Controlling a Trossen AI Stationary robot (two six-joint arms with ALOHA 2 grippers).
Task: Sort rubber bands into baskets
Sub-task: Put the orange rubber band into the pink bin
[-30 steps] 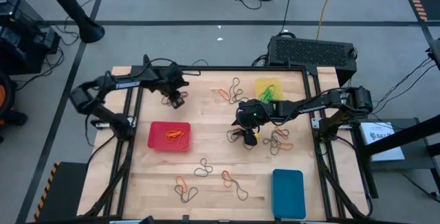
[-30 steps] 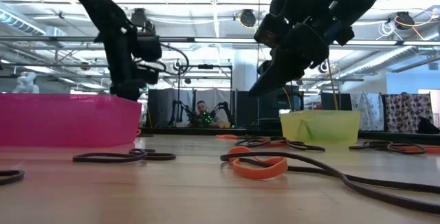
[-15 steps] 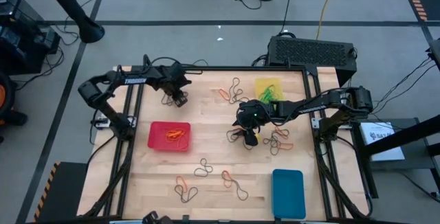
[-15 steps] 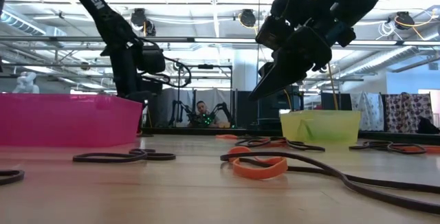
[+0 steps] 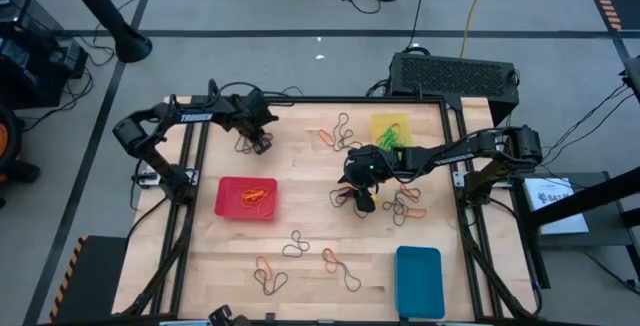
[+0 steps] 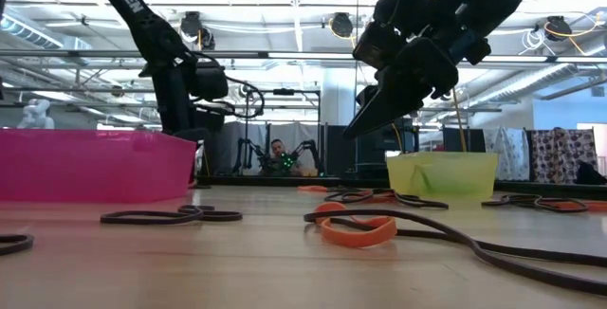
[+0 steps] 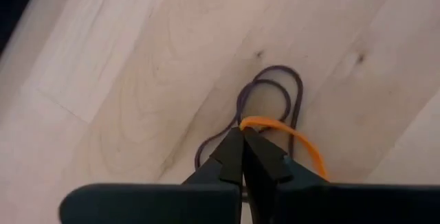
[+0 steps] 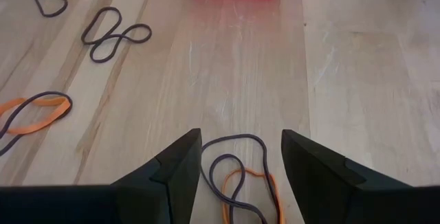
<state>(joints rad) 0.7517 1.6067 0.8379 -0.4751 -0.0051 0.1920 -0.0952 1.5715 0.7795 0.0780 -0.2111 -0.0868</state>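
Note:
My left gripper (image 5: 259,147) is down at the table's far left, shut on an orange rubber band (image 7: 292,140) that lies looped with a dark band (image 7: 275,90). My right gripper (image 5: 361,199) hangs open above the table's middle right, its fingers (image 8: 180,172) either side of a dark band and an orange band (image 8: 242,179) on the wood, apart from them. The red basket (image 5: 246,197) holds orange bands, the yellow basket (image 5: 390,129) holds green ones, and the blue basket (image 5: 418,281) stands near the front right. Several more bands lie loose on the table. My left gripper pinches the orange band's end (image 7: 249,121), where it crosses the dark band, between its two fingertips. The fingers come steeply from above. The rest of the band lies slack on the table.
Loose bands lie in clusters at the far middle (image 5: 335,131), right of my right gripper (image 5: 405,204) and along the near middle (image 5: 300,256). A black box (image 5: 455,74) stands beyond the far right edge. In the low view, bands (image 6: 356,228) lie close in front.
My left gripper has come down to the table at the far left and is moving now.

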